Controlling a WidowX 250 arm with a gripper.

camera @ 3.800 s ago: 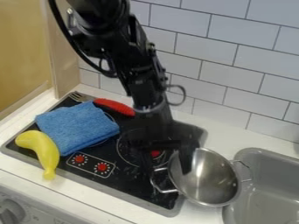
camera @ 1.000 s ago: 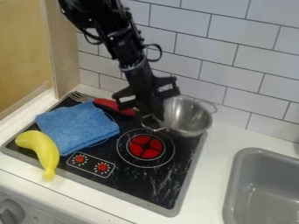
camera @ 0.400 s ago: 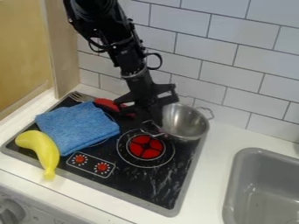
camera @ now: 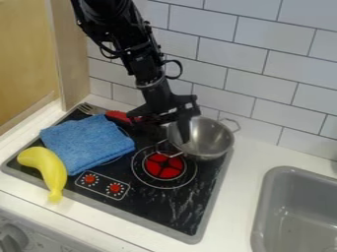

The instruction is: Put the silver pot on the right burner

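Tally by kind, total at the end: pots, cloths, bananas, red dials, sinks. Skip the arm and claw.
Silver pot: 1
Blue cloth: 1
Yellow banana: 1
Red dials: 2
Grey sink: 1
Total: 6

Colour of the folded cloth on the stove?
Plain blue; the folded cloth shows best in the camera view.

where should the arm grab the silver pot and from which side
Probably the rim of the silver pot, beside the handle nearest the red burner, from above, one finger inside, one outside: the pot sits mouth up, leaving its thin edge open to a pinch. The other handle points away toward the tiles.
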